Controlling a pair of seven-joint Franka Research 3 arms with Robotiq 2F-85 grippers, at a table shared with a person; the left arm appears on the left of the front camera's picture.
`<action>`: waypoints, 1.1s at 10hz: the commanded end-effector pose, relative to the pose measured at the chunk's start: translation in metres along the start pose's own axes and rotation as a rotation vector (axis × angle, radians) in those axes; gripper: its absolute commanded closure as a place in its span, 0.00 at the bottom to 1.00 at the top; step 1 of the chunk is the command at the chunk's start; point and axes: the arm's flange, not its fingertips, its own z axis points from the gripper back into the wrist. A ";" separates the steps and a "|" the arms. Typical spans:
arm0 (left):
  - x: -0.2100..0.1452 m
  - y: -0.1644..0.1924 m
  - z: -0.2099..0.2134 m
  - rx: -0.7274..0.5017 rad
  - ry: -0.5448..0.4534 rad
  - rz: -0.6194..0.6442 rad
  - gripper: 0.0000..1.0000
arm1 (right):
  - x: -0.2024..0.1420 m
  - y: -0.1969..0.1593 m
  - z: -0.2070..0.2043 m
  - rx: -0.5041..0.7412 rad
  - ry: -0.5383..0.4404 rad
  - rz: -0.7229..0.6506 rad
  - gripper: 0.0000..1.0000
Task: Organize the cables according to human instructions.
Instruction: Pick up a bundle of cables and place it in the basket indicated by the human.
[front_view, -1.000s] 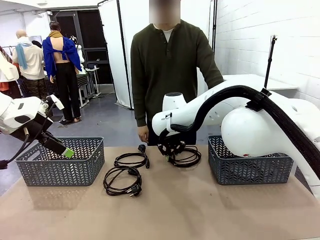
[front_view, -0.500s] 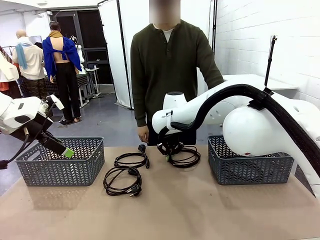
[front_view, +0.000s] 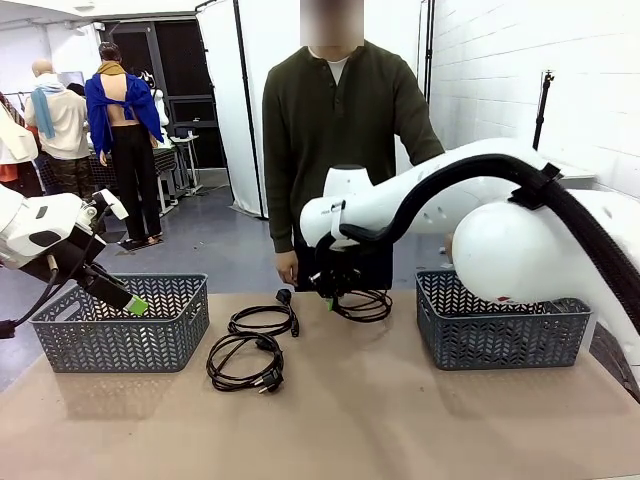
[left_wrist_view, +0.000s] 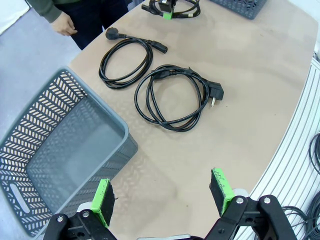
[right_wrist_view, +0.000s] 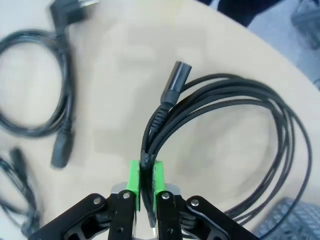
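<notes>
Three coiled black cables show. In the right wrist view my right gripper (right_wrist_view: 145, 176) is shut on a bundle of loops of one cable (right_wrist_view: 225, 115). From the front, that cable (front_view: 364, 304) hangs from the right gripper (front_view: 334, 292) just above the table's far middle. Two more cables (front_view: 262, 320) (front_view: 243, 364) lie flat left of centre; the left wrist view shows them as a far coil (left_wrist_view: 125, 60) and a near coil (left_wrist_view: 172, 97). My left gripper (front_view: 130, 302) (left_wrist_view: 161, 195) hovers open above the table on the near side of the left basket (front_view: 120, 328). The human (front_view: 340, 130) stands behind the table.
A grey basket (front_view: 505, 332) stands at the right, partly behind my right arm; its corner (right_wrist_view: 295, 220) shows below the held coil. The left basket (left_wrist_view: 65, 150) has nothing in it. The person's hand (front_view: 287, 268) hangs near the far edge. The near half of the table is bare.
My right gripper has shut on the coil at the far middle and risen slightly, lifting the coil with it. The left arm and the other two cables have stayed still.
</notes>
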 end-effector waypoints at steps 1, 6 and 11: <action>0.000 0.001 0.000 0.003 0.000 0.013 0.00 | -0.010 0.003 0.034 -0.002 0.065 0.184 1.00; 0.000 0.001 0.000 0.003 0.000 0.013 0.00 | -0.062 0.005 0.106 0.089 0.199 0.797 1.00; 0.000 0.001 0.000 0.003 0.000 0.013 0.00 | -0.072 0.010 0.123 0.109 0.208 0.967 1.00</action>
